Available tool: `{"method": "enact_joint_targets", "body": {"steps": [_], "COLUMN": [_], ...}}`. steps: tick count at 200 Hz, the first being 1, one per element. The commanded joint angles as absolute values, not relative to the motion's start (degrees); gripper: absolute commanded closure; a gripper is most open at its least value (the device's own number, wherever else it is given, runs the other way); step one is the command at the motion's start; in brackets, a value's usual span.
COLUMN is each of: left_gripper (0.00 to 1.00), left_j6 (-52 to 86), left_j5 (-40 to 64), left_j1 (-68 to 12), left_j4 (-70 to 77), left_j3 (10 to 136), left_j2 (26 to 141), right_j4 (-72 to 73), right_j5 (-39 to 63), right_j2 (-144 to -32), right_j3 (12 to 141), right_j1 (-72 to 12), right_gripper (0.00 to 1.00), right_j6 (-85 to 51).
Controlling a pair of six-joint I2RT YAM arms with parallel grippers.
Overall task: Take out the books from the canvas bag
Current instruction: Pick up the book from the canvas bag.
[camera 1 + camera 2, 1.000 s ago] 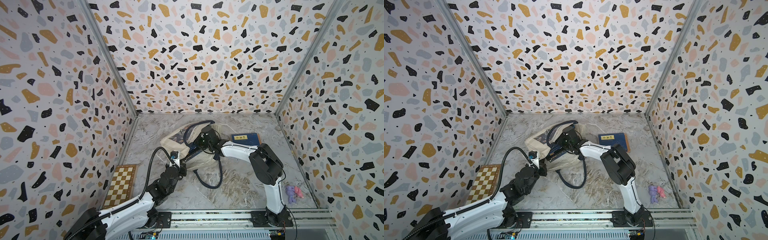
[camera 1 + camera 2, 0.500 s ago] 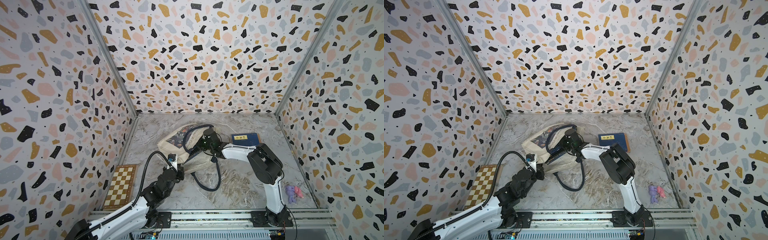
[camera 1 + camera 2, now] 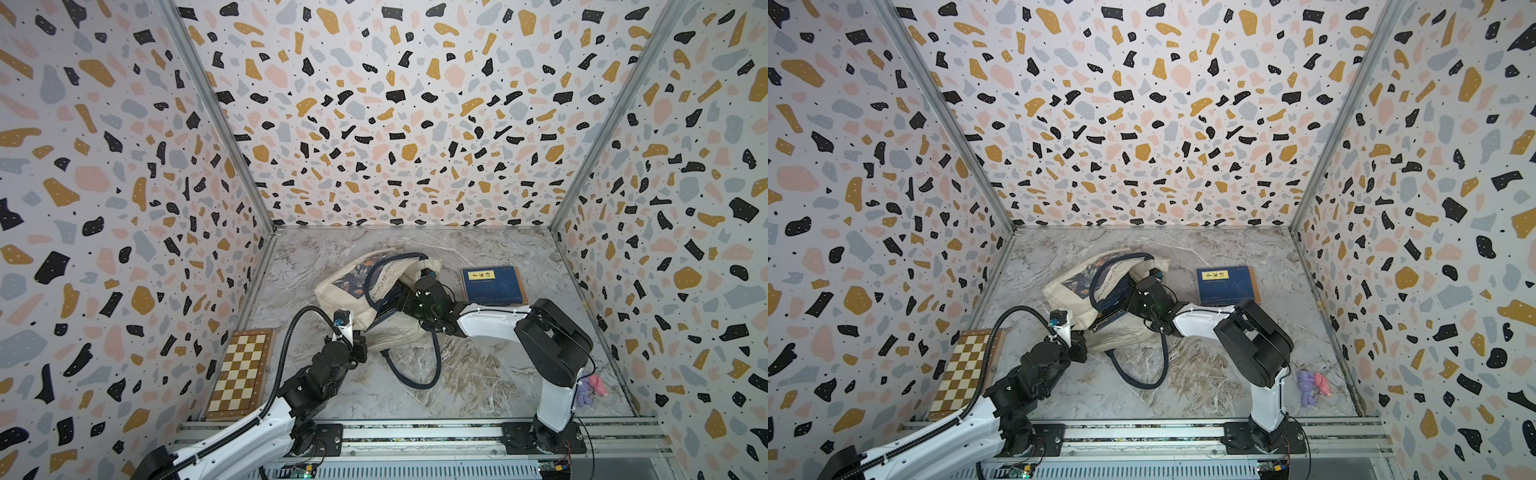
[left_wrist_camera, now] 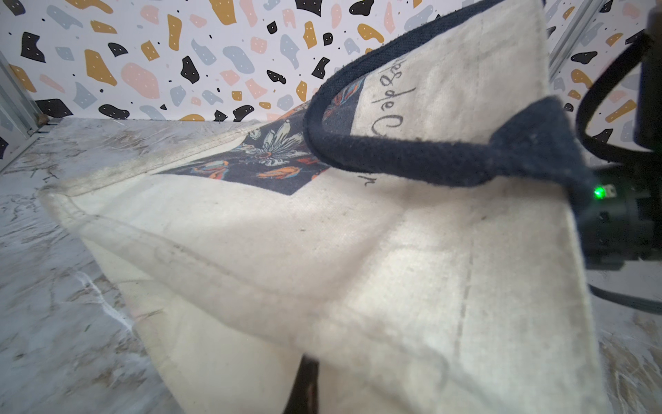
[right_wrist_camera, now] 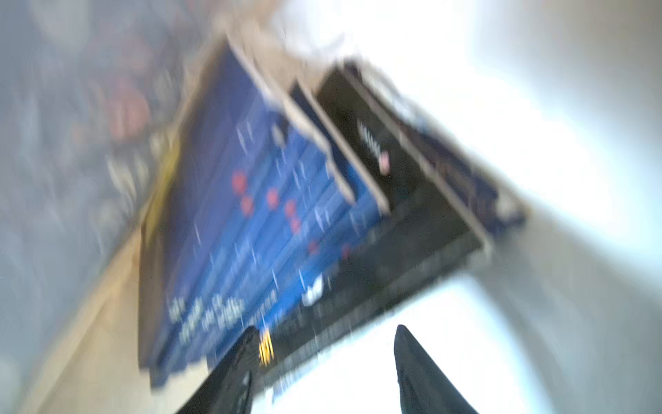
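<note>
The cream canvas bag (image 3: 351, 282) lies on its side in both top views, its mouth toward the right. My left gripper (image 3: 360, 337) is shut on the bag's lower rim; cloth (image 4: 322, 251) fills the left wrist view and hides all but one dark finger (image 4: 304, 385). Dark blue books (image 3: 388, 306) are stacked inside the mouth. My right gripper (image 3: 401, 300) reaches into that mouth. In the blurred right wrist view its jaws (image 5: 326, 328) stand apart at the near edge of the book stack (image 5: 250, 215). One blue book with a yellow label (image 3: 492, 284) lies on the table right of the bag.
A wooden chessboard box (image 3: 241, 372) lies by the left wall. A navy handle loop (image 3: 415, 374) trails from the bag across the table's middle. A small purple and pink plush toy (image 3: 590, 388) sits at the front right. Patterned walls enclose three sides.
My left arm has moved only very slightly toward the front, still holding the bag's rim. The right gripper has shifted a little at the bag's mouth and is moving.
</note>
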State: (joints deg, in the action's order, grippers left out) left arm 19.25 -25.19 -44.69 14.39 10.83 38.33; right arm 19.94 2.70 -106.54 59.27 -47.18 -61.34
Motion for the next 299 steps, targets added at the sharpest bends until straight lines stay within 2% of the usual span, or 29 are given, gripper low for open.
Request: {"method": "enact_joint_targets", "body": {"steps": [1,79,114,180,219,255,299], "left_gripper": [1.00,1.00,1.00,1.00,1.00,1.00,1.00], "left_j6": [18.7,18.3,18.5,17.9,17.9,17.9,17.5], "left_j5": [-22.8,-20.8,-19.3,-18.0,-17.3,-16.7,-16.8], "left_j1": [-45.0,-44.9,-44.9,-44.9,-45.0,-44.9,-44.9], "left_j4": [20.8,20.9,21.9,22.6,22.9,23.3,22.7], "left_j3": [11.0,10.4,10.3,10.7,10.8,10.9,10.9], "left_j2": [37.6,36.1,37.0,38.0,38.7,39.4,38.7], "right_j4": [21.0,26.7,27.8,32.1,33.8,33.3,32.7], "right_j5": [1.9,6.0,1.1,1.5,2.0,2.5,3.8], "right_j2": [-105.5,-115.8,-116.0,-116.2,-114.3,-113.3,-115.9], "right_j3": [58.4,61.1,62.2,64.7,64.9,65.8,68.3], "right_j1": [-47.8,-45.4,-45.7,-45.4,-45.8,-46.5,-46.9], "right_gripper": [0.39,0.44,0.46,0.69,0.74,0.73,0.55], "right_j6": [-62.3,-66.3,-64.0,-60.2,-58.4,-57.7,-57.8]}}
